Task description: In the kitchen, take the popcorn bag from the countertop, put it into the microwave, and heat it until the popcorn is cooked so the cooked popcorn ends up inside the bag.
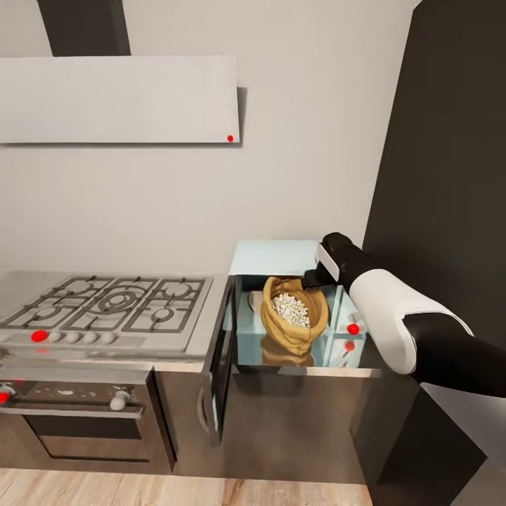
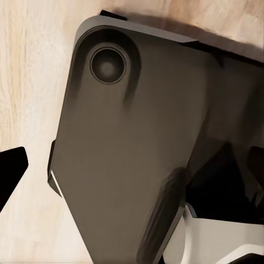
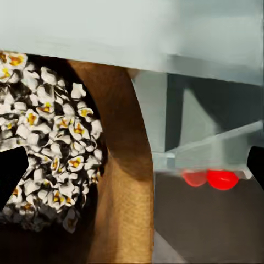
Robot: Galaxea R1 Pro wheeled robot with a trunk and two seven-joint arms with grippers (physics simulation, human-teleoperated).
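microwave (image 1: 281,256) door open at 9 o'clock | popcorn bag (image 1: 295,330) at cavity front edge | right gripper (image 1: 314,279) fingers spread, empty, at bag's 1 o'clock | left gripper (image 2: 11,176) fingers: cannot tell

Right arm (image 1: 422,330) outstretched, right hand (image 1: 314,276) fingers spread apart

Even, bright, diffuse light washing over wall (image 1: 281,169); hood (image 1: 119,98) casting soft shadow rightward. Microwave floor (image 1: 295,393) reflecting bag (image 1: 294,315) faintly. Right cabinet (image 1: 450,161) staying dark. Render slightly soft, edges smearing. Left wrist view showing blurry dark robot body (image 2: 132,159) over floor (image 2: 27,82). Popcorn (image 3: 49,137) reading sharp
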